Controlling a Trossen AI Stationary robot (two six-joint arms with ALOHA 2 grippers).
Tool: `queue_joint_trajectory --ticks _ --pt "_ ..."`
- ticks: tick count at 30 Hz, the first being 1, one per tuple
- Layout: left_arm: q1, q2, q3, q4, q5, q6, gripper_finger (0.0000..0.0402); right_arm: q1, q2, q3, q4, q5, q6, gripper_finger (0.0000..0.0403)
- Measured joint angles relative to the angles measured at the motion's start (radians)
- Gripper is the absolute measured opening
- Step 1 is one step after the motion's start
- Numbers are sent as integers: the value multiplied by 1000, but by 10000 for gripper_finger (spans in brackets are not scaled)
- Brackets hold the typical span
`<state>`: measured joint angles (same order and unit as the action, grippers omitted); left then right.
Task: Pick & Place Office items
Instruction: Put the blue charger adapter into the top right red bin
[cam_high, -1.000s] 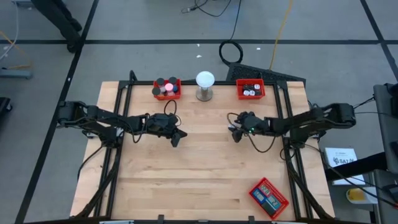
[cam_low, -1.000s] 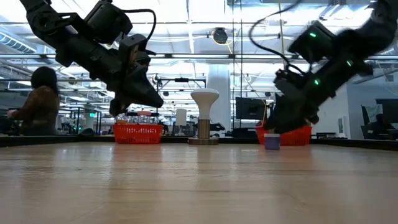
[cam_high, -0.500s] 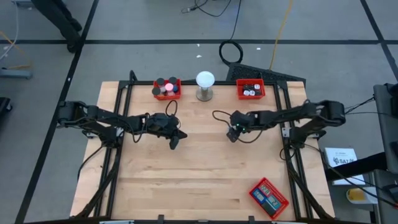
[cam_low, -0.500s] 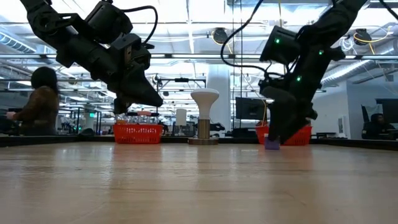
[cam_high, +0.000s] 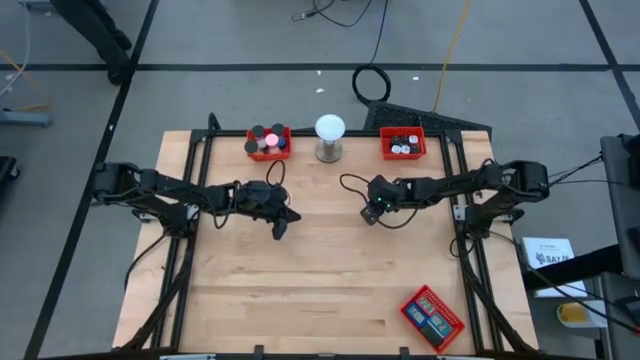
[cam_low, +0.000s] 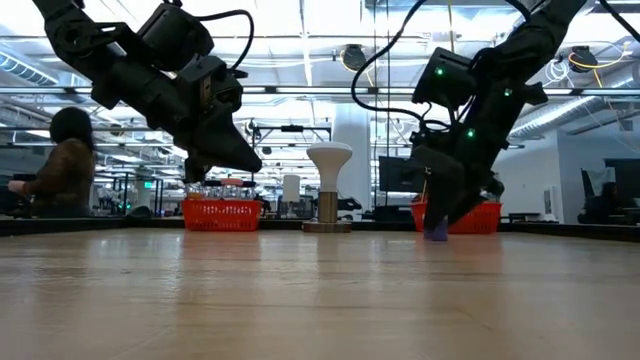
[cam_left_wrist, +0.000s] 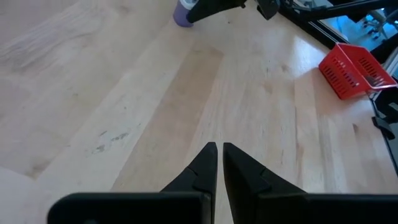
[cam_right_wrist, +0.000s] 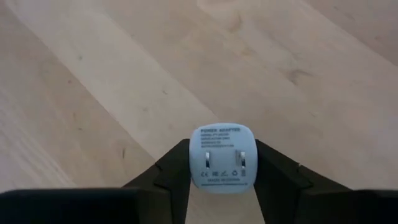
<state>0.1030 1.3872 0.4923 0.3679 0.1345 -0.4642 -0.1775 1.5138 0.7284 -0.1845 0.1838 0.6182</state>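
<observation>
Office items sit sorted in red mesh trays along the bench's far edge: the left tray (cam_high: 269, 143) holds black, red and pink discs (cam_high: 266, 140), the right tray (cam_high: 402, 144) holds small white and dark pieces (cam_high: 402, 146) too small to tell apart. A third red tray (cam_high: 433, 318) near the bench's (cam_high: 320, 280) front right corner carries flat blue and pale items (cam_high: 432, 316). Between the two far trays stands a white globe (cam_high: 329, 138) on a metal base.

One item is out on the open wood: a pale lilac power adapter (cam_right_wrist: 222, 157), its printed face with two metal prongs turned toward the right wrist camera. It lies directly between the right gripper's (cam_right_wrist: 222, 171) jaws, which stand spread to about its width, one finger (cam_right_wrist: 176, 168) at each flank; whether they press it I cannot tell. From the low view the adapter (cam_low: 436, 230) rests on the bench under that gripper (cam_low: 438, 222), in front of the right far tray.

The left gripper (cam_left_wrist: 217, 163) hangs over bare wood left of centre, its jaws closed to a thin slit with nothing between them.

A person (cam_low: 52, 165) sits in the room beyond the bench.
</observation>
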Motion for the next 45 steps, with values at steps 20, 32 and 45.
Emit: queue_joint_trajectory --ticks 20,32,45 --pt "135 -42 -1 53 49 64 26 -623 -39 404 -402 -149 -100 128" --pt "134 -43 -1 53 49 63 26 -650 106 404 -311 -124 -54 131" --pt "134 -43 -1 52 40 64 26 -652 169 404 -267 -107 -28 138"
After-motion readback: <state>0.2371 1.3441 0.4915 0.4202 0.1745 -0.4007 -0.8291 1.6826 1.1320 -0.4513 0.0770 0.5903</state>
